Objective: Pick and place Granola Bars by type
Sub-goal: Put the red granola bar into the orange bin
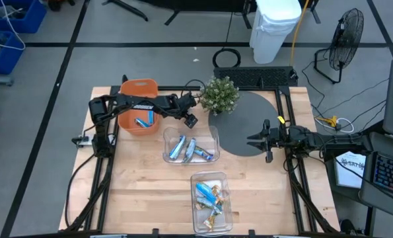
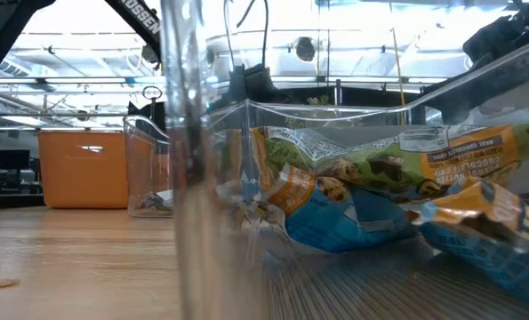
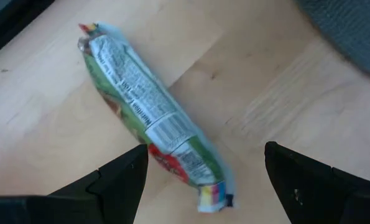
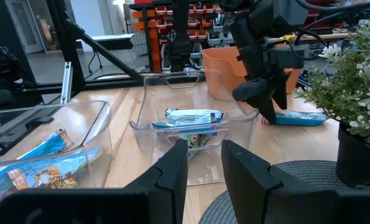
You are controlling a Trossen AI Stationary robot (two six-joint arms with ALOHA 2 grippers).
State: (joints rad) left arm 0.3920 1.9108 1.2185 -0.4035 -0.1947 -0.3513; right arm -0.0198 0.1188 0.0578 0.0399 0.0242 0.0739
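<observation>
Foil wrapping like this is light, crinkly and slick, so I judge the granola bar (image 3: 150, 115) will slide or twist if I pinch its flat sealed ends; the firmer middle of its long body is where I would take it, fingers squeezing across its width.

My left gripper (image 3: 203, 180) hangs over bare wood with its fingers (image 3: 119, 180) spread wide apart and holding nothing. In my left wrist view the bar lies flat on the table (image 1: 137, 192), slanted across my line of sight, with one end reaching into the gap between my fingers and the rest stretching away ahead. In the high view this puts the left gripper (image 1: 189, 119) between the orange bin (image 1: 139, 88) and the potted plant (image 1: 220, 94), just beyond the middle clear bin (image 1: 216, 135); the right wrist view shows the same bar (image 4: 300, 117) on the wood beside the plant.

Other bars already sit sorted: blue ones (image 1: 186, 149) in the middle clear bin, a mixed pile (image 1: 209, 198) in the near clear bin (image 1: 226, 177), and two (image 1: 142, 121) in the orange bin.

My right gripper (image 1: 265, 140) waits over the dark round mat (image 1: 246, 122), its fingers (image 4: 172, 168) slightly parted and empty.
</observation>
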